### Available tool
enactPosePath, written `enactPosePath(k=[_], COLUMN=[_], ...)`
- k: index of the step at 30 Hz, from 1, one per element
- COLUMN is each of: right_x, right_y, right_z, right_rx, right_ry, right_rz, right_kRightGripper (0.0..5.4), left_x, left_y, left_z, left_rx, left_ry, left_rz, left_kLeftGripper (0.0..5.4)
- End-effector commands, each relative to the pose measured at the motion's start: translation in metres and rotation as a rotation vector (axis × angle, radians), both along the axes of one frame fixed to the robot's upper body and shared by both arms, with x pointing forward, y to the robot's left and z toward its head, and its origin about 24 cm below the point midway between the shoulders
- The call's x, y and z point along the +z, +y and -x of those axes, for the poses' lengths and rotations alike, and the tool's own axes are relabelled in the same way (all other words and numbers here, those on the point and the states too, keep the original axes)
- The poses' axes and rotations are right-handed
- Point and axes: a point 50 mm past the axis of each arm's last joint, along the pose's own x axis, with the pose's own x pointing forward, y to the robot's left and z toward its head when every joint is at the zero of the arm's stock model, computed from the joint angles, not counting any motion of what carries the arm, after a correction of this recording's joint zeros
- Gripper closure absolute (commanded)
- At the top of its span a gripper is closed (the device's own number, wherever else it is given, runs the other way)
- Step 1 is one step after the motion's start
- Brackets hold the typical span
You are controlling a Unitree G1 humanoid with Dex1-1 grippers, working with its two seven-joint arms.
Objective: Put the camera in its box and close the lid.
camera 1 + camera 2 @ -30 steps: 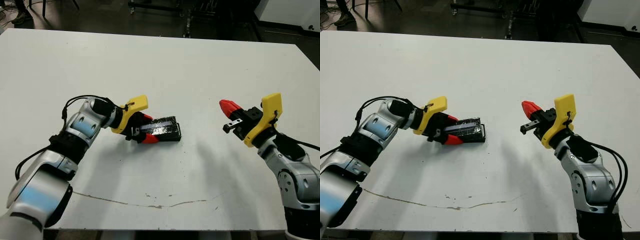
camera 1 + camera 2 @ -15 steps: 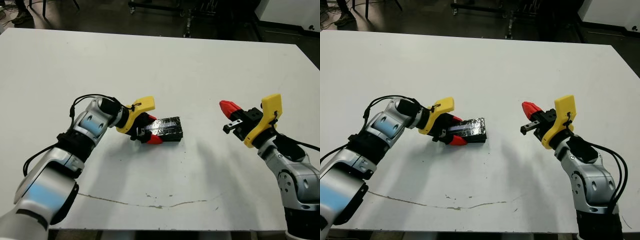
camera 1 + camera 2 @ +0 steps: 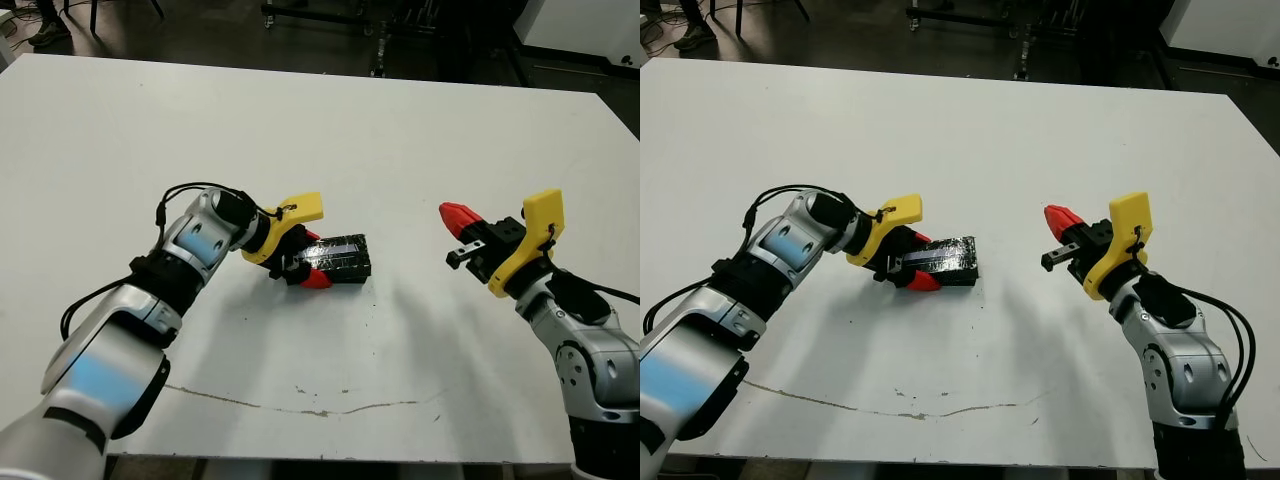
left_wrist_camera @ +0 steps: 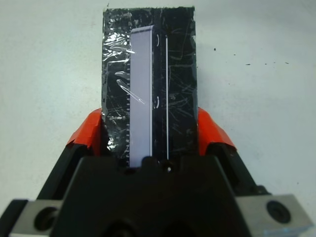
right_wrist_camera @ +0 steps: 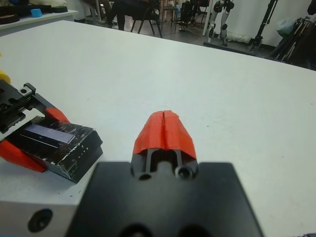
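Observation:
A black block lies left of the table's middle. Its top is the glossy, crinkly lid [image 3: 345, 255] over the box [image 5: 74, 153], whose dark side wall shows in the right wrist view. A bluish-purple strip [image 4: 140, 94] runs along the top; I cannot tell whether it is the camera's screen or a reflection. My left gripper [image 3: 311, 259] is shut on the block, one red finger [image 4: 89, 136] on each long side. My right gripper [image 3: 458, 215] hovers shut and empty well to the block's right.
A thin brown scratch [image 3: 320, 408] crosses the white table [image 3: 400, 130] near its front edge. Past the far edge are a dark floor, chair legs and equipment stands [image 5: 217, 19].
My left gripper has slid the lid a little to the right over the box, and the left forearm has swung in behind it. The right arm has stayed still.

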Motion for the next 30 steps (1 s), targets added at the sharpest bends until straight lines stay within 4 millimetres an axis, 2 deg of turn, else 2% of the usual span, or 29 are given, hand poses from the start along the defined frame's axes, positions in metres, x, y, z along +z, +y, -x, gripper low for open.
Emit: enactPosePath(k=[1,9,21,30], right_x=[-0.004,-0.005,-0.005,-0.003], right_y=[-0.003,-0.002,-0.002,-0.002], right_z=[0.002,0.003,0.003,0.004], right_rx=[-0.010,-0.010,-0.013,-0.016], right_ry=[0.007,0.013,0.011,0.012], right_rz=[0.002,0.002,-0.005,-0.001], right_kRightGripper=[5.40,5.40,5.40,5.40], left_x=[-0.035,-0.037,-0.046,-0.062], left_y=[-0.026,-0.028,-0.028,-0.021], left_z=[0.017,0.019,0.026,0.028], left_rx=[-0.050,-0.098,-0.119,-0.067], left_ry=[0.058,0.040,0.038,0.136], left_rz=[-0.073,-0.131,-0.102,-0.057], left_kLeftGripper=[2.23,2.23,2.23,2.23])
